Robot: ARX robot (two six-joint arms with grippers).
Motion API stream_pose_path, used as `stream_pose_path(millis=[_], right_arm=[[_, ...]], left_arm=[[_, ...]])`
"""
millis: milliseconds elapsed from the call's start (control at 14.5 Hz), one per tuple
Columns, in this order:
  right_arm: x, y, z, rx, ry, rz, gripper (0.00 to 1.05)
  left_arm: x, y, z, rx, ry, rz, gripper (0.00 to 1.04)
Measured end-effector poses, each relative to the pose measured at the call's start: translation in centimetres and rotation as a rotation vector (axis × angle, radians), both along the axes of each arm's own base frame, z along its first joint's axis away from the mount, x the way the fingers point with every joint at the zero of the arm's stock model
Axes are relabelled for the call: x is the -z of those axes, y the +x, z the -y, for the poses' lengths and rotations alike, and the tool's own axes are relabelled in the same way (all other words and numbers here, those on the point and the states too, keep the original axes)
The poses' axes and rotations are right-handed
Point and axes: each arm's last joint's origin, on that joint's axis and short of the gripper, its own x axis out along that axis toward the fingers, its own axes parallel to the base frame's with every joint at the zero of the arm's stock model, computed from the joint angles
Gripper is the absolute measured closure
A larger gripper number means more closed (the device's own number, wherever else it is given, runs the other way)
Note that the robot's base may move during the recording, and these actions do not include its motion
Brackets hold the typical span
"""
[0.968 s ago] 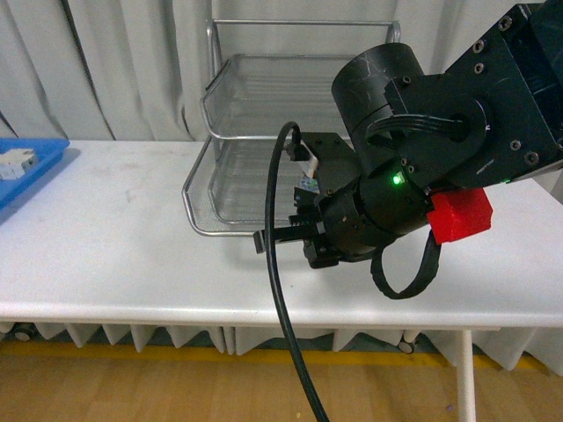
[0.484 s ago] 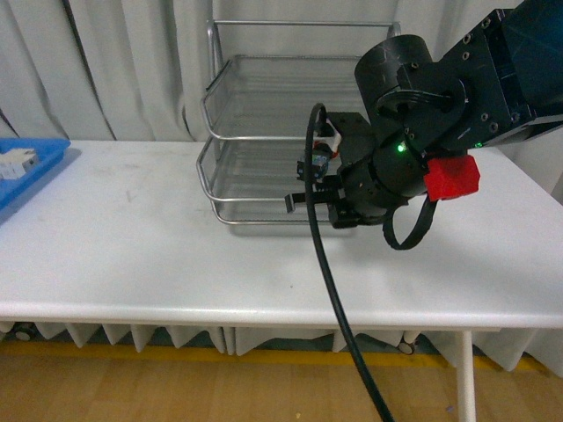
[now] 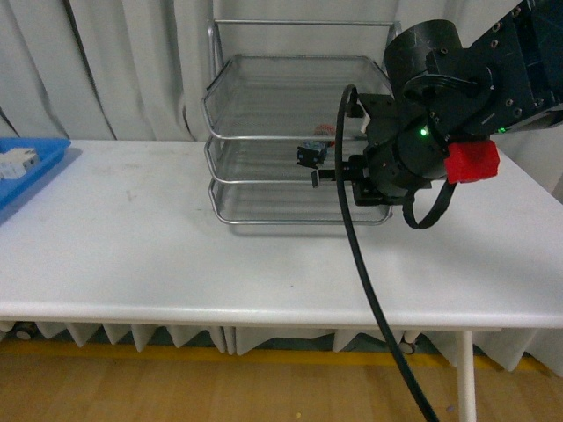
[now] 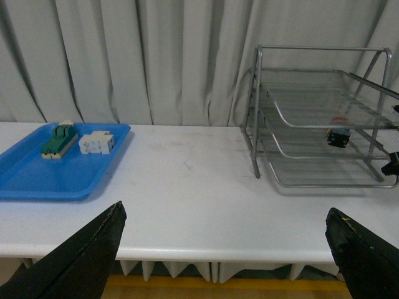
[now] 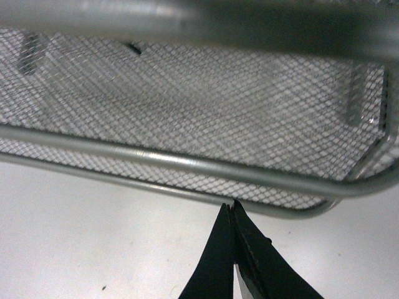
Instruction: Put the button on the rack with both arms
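Note:
The silver wire rack (image 3: 230, 114) stands at the back middle of the white table, its trays pushed in. The button (image 3: 310, 154), with a black and teal body and a red cap, lies in the middle tray; it also shows in the left wrist view (image 4: 338, 136). My right gripper (image 3: 314, 176) is shut and empty, its tips (image 5: 232, 208) right at the front rim of a mesh tray (image 5: 187, 163). My left gripper (image 4: 228, 219) is open and empty, high over the table's front edge, well away from the rack (image 4: 312, 118).
A shallow blue tray (image 4: 37, 180) at the table's left holds a green and cream switch (image 4: 58, 138) and a white terminal block (image 4: 97, 142). The tray's corner also shows in the front view (image 3: 35, 171). A black cable (image 3: 369, 290) hangs from the right arm across the table's front.
The pulled-out tray carrying the button has slid back into the rack. My shut right gripper has moved with it, away from the table's front and up against the rack.

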Motion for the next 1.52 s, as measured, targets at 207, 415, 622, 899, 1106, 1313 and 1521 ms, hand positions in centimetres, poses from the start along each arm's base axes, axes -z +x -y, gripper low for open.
stream_pose_path(millis=[207, 415, 622, 899, 1106, 1313, 1521], right_arm=[[-2.7, -3.9, 0.8, -0.026, 0.141, 0.046, 1.03], [-6.9, -10.5, 6.0, -0.003, 0.408, 0.164, 1.03], [-5.7, -15.9, 15.7, 0.29, 0.506, 0.175, 1.03], [-6.6, -23.8, 19.1, 0.329, 0.11, 0.701, 1.03], [-7.6, -28.6, 16.5, 0.261, 0.013, 0.814, 1.03], [-6.3, -30.7, 15.3, 0.263, -0.002, 0.796, 1.03], [-5.5, -32.2, 14.2, 0.279, -0.012, 0.788, 1.03]], left_arm=[[0.0, 0.0, 0.0, 0.0, 0.0, 0.0, 0.07], [0.0, 0.0, 0.0, 0.0, 0.0, 0.0, 0.07], [0.0, 0.0, 0.0, 0.0, 0.0, 0.0, 0.07], [0.0, 0.0, 0.0, 0.0, 0.0, 0.0, 0.07], [0.0, 0.0, 0.0, 0.0, 0.0, 0.0, 0.07], [0.0, 0.0, 0.0, 0.0, 0.0, 0.0, 0.07], [0.0, 0.0, 0.0, 0.0, 0.0, 0.0, 0.07]])
